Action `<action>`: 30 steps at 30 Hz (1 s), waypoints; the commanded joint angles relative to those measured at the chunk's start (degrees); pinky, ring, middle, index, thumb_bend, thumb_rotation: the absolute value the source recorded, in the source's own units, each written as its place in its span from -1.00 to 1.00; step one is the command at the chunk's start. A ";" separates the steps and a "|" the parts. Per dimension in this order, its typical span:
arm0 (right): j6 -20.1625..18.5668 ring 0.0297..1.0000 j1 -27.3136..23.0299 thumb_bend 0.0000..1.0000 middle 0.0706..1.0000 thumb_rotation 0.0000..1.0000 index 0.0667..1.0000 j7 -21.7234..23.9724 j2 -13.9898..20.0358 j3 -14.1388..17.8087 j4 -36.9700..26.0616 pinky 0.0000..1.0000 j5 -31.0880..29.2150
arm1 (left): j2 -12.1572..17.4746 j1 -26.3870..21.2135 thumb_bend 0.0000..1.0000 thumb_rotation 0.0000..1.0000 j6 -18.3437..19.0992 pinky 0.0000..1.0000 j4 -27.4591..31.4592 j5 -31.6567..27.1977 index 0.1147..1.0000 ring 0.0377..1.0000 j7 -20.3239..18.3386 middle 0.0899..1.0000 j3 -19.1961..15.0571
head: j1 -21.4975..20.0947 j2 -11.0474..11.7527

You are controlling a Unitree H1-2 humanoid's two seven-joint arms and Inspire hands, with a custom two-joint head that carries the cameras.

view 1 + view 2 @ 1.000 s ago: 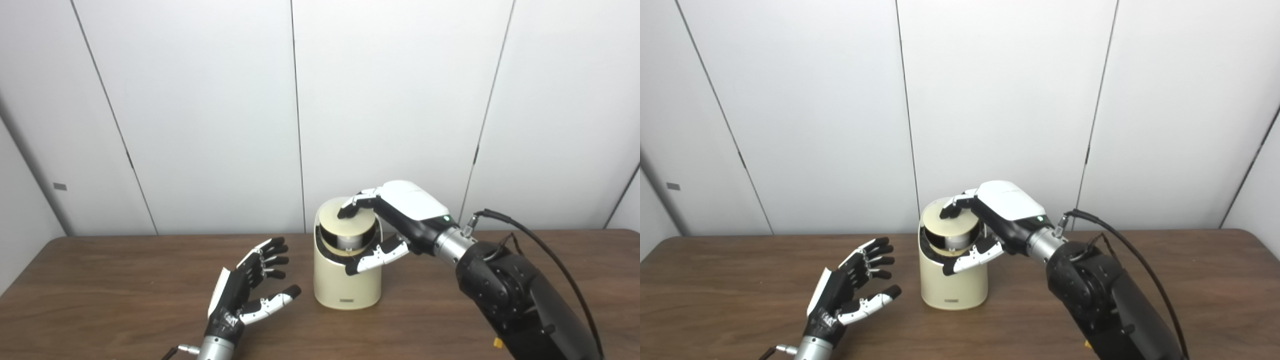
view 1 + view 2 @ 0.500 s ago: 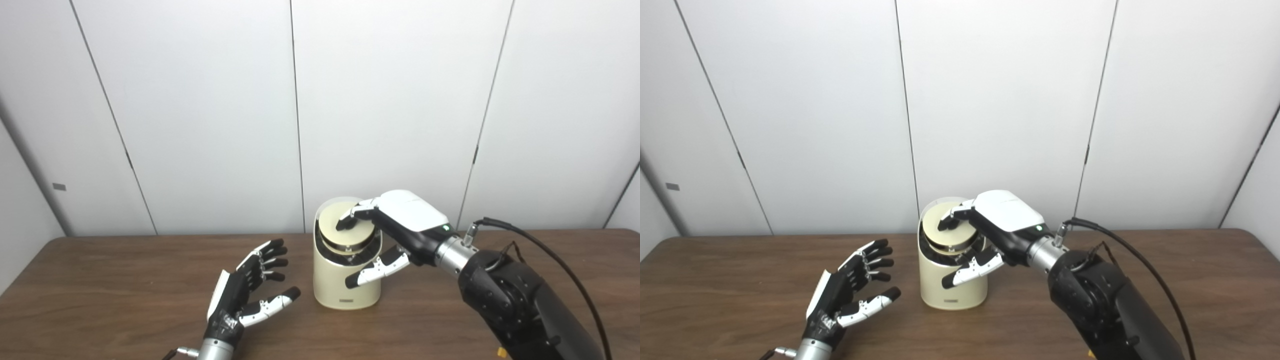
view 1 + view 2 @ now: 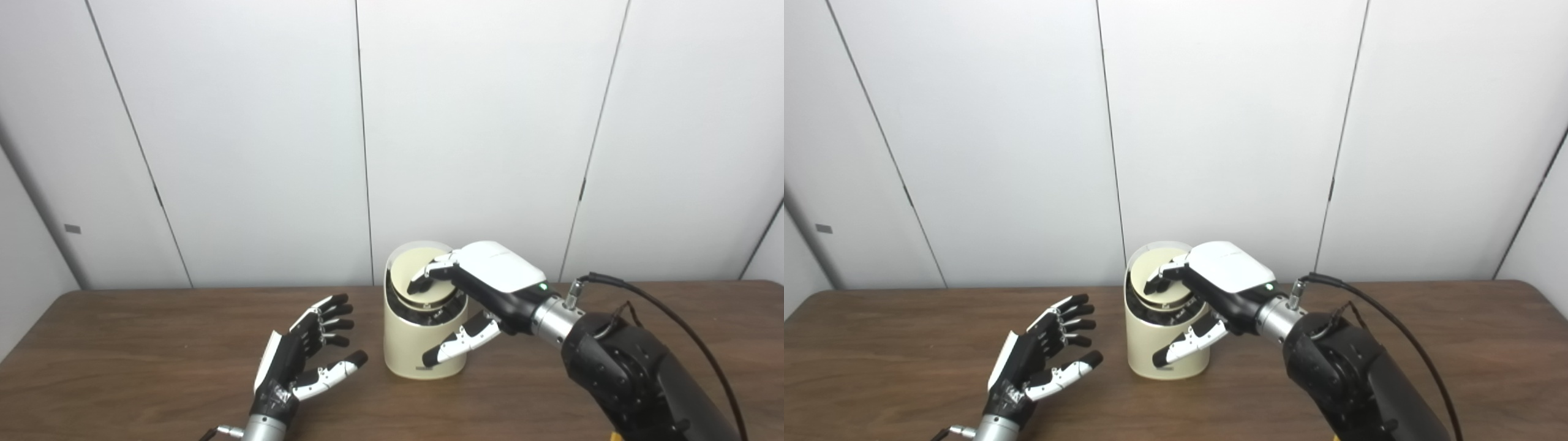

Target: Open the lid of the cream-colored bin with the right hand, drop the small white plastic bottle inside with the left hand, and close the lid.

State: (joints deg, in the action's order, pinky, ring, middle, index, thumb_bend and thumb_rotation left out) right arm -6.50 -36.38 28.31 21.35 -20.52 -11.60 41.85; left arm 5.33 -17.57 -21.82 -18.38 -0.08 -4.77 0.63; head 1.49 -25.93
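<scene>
1. At the centre of the frame you see the cream-colored bin (image 3: 422, 343), upright on the brown table (image 3: 122, 361), close to the white panel wall (image 3: 245, 141) behind it.
2. Your right hand (image 3: 484, 288) reaches in from the lower right and lies over the top of the bin. Its fingertips (image 3: 419, 283) press on the round lid (image 3: 422, 278); the thumb (image 3: 456, 344) hangs in front of the bin's front wall. The hand grips nothing: fingers bent down, thumb well apart from them.
3. The lid sits low in the bin's mouth, tilted a little, with a dark gap showing under its front edge. You cannot tell whether it is fully seated.
4. Your left hand (image 3: 303, 358) stands at the lower left of the frame, just left of the bin and apart from it. It is wide, palm turned toward the bin, fingers spread, holding nothing.
5. The small white plastic bottle does not show in either view; you cannot tell where it lies.
6. A black cable (image 3: 667, 312) arcs from the right wrist along the dark forearm (image 3: 637, 380) toward the lower right corner.
</scene>
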 commanded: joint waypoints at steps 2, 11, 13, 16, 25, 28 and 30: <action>0.73 0.67 -0.99 0.38 0.38 0.00 0.37 0.43 0.35 0.26 -1.53 0.74 -0.06 | 0.36 -1.12 0.50 -0.59 -1.35 0.28 0.60 0.64 0.64 0.47 0.41 0.57 -0.12 | -0.01 -0.02; 0.43 0.68 -0.35 0.38 0.38 0.00 0.37 -0.37 -0.40 0.37 -0.87 0.75 0.94 | 0.56 -0.75 0.50 -0.59 -0.17 0.29 2.36 0.40 0.64 0.47 0.18 0.56 -0.21 | 0.24 -0.79; 0.42 0.68 0.01 0.38 0.38 0.00 0.37 -1.10 -0.54 0.53 -0.36 0.75 1.43 | 0.65 -0.61 0.49 -0.63 -0.31 0.29 2.35 0.19 0.64 0.47 0.01 0.56 -0.22 | 0.19 -0.85; -0.30 0.70 0.34 0.37 0.39 0.03 0.38 -1.39 -0.66 0.63 0.34 0.77 2.32 | 0.70 -0.23 0.46 -0.69 -0.10 0.28 2.61 -0.48 0.63 0.46 -0.34 0.57 -0.30 | 0.10 -1.06; -0.87 0.69 1.60 0.35 0.40 -0.02 0.38 -3.82 -0.97 1.84 2.56 0.70 2.05 | 1.17 0.30 0.43 -0.69 -0.37 0.28 2.72 0.11 0.65 0.48 -0.30 0.59 -0.27 | -0.15 -1.53; -1.34 0.69 2.16 0.34 0.40 0.01 0.39 -4.04 -1.06 2.00 2.62 0.71 2.26 | 1.25 0.48 0.42 -0.70 0.18 0.29 3.03 -0.30 0.65 0.50 -0.54 0.60 -0.30 | -0.25 -1.67; -1.29 0.69 2.72 0.34 0.40 0.01 0.39 -4.54 -1.20 2.20 2.81 0.71 2.01 | 1.30 0.62 0.41 -0.70 0.37 0.29 3.38 -0.22 0.65 0.50 -0.58 0.60 -0.23 | -0.20 -1.86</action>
State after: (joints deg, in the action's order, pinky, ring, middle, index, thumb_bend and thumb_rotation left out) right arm -6.63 -33.34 23.85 19.53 -19.29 -9.51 43.44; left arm 5.98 -16.47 -21.13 -16.90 -0.30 -5.22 0.62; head 1.23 -27.68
